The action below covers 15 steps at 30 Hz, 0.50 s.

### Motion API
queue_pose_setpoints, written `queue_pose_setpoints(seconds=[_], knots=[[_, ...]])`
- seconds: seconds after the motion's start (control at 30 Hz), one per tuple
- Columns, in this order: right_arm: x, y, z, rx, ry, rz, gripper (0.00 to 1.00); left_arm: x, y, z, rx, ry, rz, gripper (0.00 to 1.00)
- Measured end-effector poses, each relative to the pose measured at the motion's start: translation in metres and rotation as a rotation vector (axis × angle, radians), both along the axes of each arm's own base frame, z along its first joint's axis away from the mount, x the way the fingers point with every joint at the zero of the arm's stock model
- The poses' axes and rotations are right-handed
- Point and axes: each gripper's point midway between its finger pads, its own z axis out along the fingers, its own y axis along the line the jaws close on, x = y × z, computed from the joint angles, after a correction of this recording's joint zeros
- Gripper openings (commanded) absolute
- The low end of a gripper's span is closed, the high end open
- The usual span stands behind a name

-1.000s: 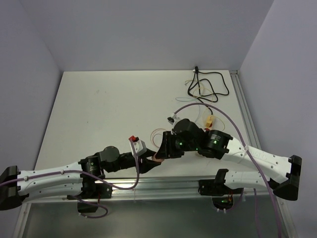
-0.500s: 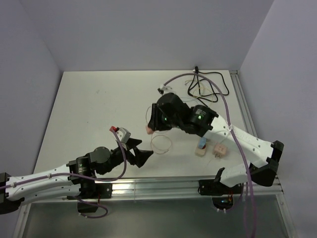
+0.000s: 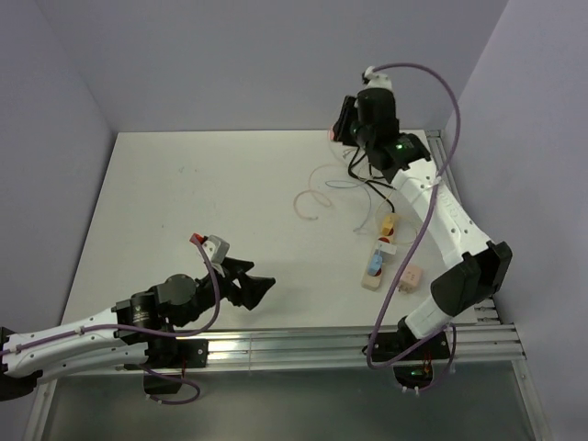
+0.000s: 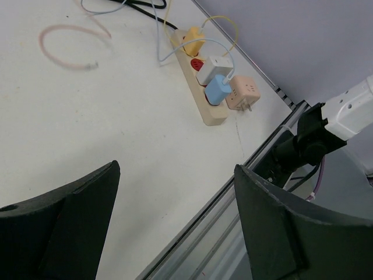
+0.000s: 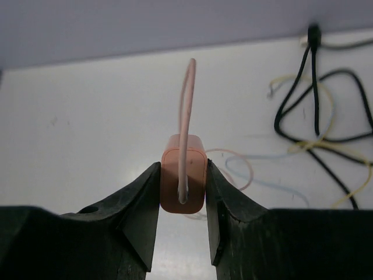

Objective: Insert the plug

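Observation:
My right gripper (image 5: 183, 188) is shut on a salmon-pink plug (image 5: 183, 175), held high over the table's back right (image 3: 336, 134). The plug's pink cable (image 3: 308, 204) hangs down and coils on the table. A beige power strip (image 3: 371, 276) lies at the front right, also seen in the left wrist view (image 4: 205, 111). It carries a yellow plug (image 4: 194, 41), a white plug (image 4: 213, 67) and a blue plug (image 4: 218, 89). My left gripper (image 3: 258, 280) stands open and empty near the front edge, well left of the strip.
A pink cube adapter (image 3: 410, 277) lies on its side right of the strip. Black, yellow and pale blue cables (image 3: 386, 165) tangle at the back right. The metal rail (image 3: 303, 344) borders the front edge. Walls close in behind and to the right.
My right arm has swung up from the front centre to the back right, carrying the plug. My left gripper has opened and drawn back to the left.

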Motion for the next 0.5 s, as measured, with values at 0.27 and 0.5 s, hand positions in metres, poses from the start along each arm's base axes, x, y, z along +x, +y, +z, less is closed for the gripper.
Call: queue_pose_setpoints(seconds=[0.27,0.5], knots=[[0.005,-0.029,0.176,0.132,-0.461,-0.028,0.0,0.0,-0.004,-0.006,0.018,0.015,-0.002,0.81],[-0.086,-0.122,0.286,0.169,-0.775,-0.23,0.0,-0.003,-0.008,-0.009,0.022,0.026,-0.025,0.81]])
